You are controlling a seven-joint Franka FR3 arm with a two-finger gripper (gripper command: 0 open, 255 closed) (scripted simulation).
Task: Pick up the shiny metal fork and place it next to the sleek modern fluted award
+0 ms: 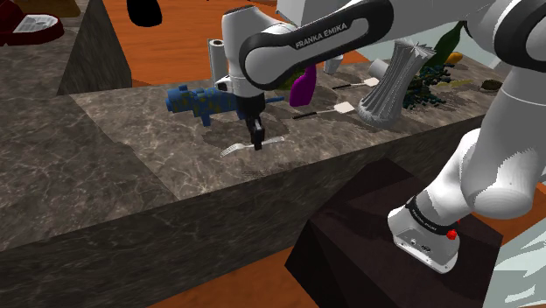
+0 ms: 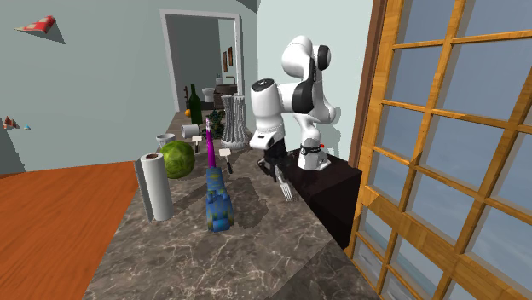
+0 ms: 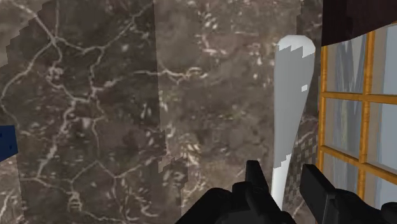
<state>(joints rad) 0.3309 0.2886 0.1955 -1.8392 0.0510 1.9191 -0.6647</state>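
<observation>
Dark veined marble counter [image 1: 131, 175], running along a wall of wood-framed windows [image 2: 443, 128]. I note the arm [image 1: 306, 39] rising from its base on the dark stand [image 1: 376, 219] at the shoulder view's lower right. Its lettered forearm lies nearly level and reaches toward that view's left. The wrist is bent down, so the end effector [image 1: 256, 140] points straight down over the counter.

In the second exterior view the arm folds up behind the stand and comes forward over the counter's edge, with the end effector [image 2: 274, 166] hanging vertical.

End effector state: the fingers [image 3: 257, 181] stand open on either side of the narrow shaft of the fork [image 3: 289, 95], not yet clasping it. The gap is clearly wider than that shaft.

Fork position: the fork [image 1: 236, 149] sits crosswise under the fingertips, roughly level, and reads pale grey-white. In the second exterior view the fork [image 2: 286, 187] has its tines angled down, and it appears to be lying on the counter surface.

The fluted award [image 1: 389, 87], pale grey and upright, stands well apart from the fork toward the shoulder view's right. A purple object [image 1: 302, 87] and a white-headed utensil [image 1: 344, 108] lie between them. A blue blocky toy [image 1: 197, 101] lies just behind the end effector.
</observation>
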